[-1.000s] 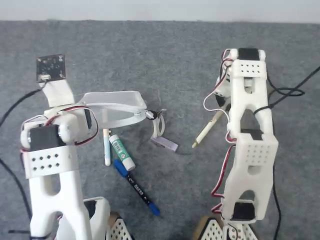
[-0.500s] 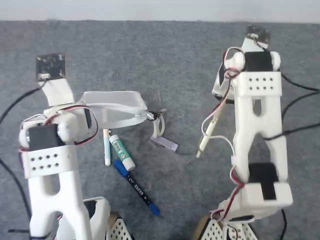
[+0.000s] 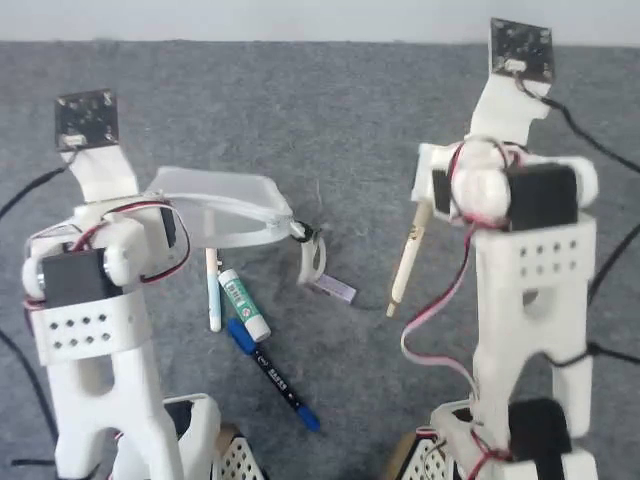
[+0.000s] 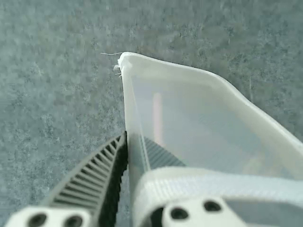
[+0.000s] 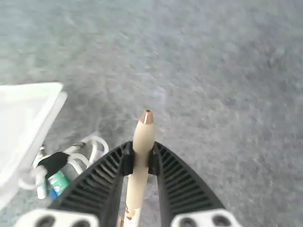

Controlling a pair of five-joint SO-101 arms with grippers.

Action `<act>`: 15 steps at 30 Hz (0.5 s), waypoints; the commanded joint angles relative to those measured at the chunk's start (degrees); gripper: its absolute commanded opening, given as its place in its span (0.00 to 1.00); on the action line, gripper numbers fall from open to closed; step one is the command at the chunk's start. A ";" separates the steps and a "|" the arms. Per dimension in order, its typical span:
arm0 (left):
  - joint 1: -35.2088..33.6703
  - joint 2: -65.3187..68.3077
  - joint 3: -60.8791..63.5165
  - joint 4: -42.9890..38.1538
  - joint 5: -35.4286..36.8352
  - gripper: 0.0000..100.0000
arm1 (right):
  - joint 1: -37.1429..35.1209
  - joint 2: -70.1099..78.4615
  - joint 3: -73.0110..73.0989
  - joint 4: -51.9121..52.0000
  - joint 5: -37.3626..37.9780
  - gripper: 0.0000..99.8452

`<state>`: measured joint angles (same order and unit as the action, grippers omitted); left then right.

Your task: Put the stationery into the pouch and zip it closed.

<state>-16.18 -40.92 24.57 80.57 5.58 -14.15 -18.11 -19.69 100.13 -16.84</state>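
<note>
- The right claw [image 5: 140,152] is pressed together on a cream pen [image 5: 143,132]. It grips partway along the barrel, so the tip juts out ahead of the fingers. In the high view the pen hangs steeply, tip up, well apart from the pouch. I judge this a carrying hold.
- The left claw [image 4: 128,144] pinches the pouch's rim, with one finger outside the wall and the other inside it (visible through the translucent plastic). That grip props the mouth up and open, which gives the other arm something to aim at.
- The grey mat [image 3: 330,120] carries everything, and its nap probably keeps the loose pieces from rolling.
- The pouch [image 3: 225,210] is translucent white and sits between the arms, nearer the left one. Its zip is not closed and its mouth gapes toward the right arm's side. A strap loop [image 3: 314,260] trails on the mat from the end near the right arm.
- The blue marker [image 3: 272,375] lies on the mat near the pouch, on the side toward the arms' bases. One end is by the green-labelled tube [image 3: 243,303], and the white pen [image 3: 212,290] lies just beside that. All three are outside the pouch, so most of the loading looks undone.
- A lilac piece [image 3: 332,289] rests by the loop; I cannot tell whether it is an eraser or a tag.
</note>
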 commanded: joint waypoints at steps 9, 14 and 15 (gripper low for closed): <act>8.44 10.73 -20.26 7.91 1.23 0.01 | -3.82 -12.44 -0.70 -9.63 0.88 0.01; 8.44 21.71 -30.29 11.34 2.90 0.01 | -3.82 -16.57 -0.70 -14.73 0.88 0.01; 8.44 23.74 -31.96 11.78 3.34 0.01 | -3.82 -17.27 -0.70 -16.22 0.88 0.01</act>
<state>-8.18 -20.97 0.04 91.03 7.52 -17.67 -32.09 -19.69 88.09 -16.66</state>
